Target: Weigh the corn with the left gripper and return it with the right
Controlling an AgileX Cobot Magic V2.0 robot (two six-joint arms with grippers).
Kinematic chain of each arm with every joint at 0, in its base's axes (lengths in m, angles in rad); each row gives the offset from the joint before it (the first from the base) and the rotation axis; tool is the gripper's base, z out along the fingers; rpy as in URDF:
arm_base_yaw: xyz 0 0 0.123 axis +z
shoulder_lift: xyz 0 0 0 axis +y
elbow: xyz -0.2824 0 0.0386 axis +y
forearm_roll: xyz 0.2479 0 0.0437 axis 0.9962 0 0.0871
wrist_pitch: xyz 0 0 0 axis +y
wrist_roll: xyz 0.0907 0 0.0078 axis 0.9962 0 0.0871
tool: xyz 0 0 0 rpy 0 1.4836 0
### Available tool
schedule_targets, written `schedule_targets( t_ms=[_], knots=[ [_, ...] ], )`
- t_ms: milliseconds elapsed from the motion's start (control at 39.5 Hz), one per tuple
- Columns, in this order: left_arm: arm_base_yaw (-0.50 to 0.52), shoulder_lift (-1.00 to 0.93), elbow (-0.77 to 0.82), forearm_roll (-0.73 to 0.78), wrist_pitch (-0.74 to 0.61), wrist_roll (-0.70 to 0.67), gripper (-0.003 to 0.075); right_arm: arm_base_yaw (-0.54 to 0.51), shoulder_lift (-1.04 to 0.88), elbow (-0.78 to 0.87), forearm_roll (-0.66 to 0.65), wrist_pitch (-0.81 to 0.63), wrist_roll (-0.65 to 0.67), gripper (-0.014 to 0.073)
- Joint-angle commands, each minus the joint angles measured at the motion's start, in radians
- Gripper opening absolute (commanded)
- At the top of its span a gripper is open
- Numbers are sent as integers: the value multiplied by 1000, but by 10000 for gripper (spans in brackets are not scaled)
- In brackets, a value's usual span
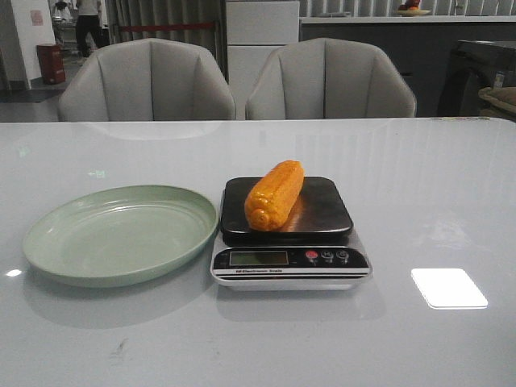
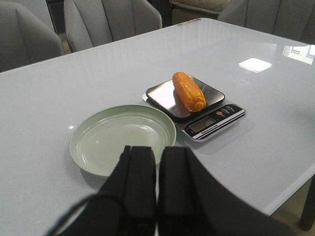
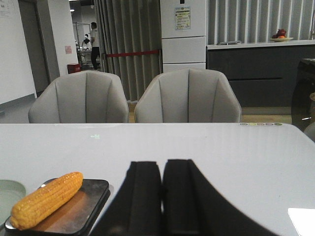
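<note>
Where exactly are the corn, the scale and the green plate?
corn (image 1: 275,195), front view, middle of the cob.
scale (image 1: 260,258), front view, its display.
green plate (image 1: 48,234), front view, left rim.

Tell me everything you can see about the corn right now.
The corn is one orange-yellow cob with neat rows of kernels, no husk. It lies on its side, angled across the dark platform of the kitchen scale, which is all that touches it. The empty pale green plate sits beside the scale. Both sets of fingers are shut and well away from it.
</note>
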Motion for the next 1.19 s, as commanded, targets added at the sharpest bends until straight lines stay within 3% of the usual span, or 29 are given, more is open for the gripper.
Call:
schedule_targets(
  t_ms=[0,228,557,658,885,1164],
  knots=[
    [0,-4,-22,3,-73,1,113,1,99,-130,0,0,0,158],
    [0,-4,-22,3,-73,1,113,1,299,-309,0,216,0,158],
    [0,-4,-22,3,-73,1,113,1,334,-307,1,269,0,168],
    [0,-4,-22,3,-73,1,113,2,353,-310,1,316,0,240],
    [0,-4,-22,3,-73,1,113,84,428,-344,1,325,-3,614],
    [0,-4,-22,3,-73,1,113,199,640,-496,97,396,-3,608]
  ],
)
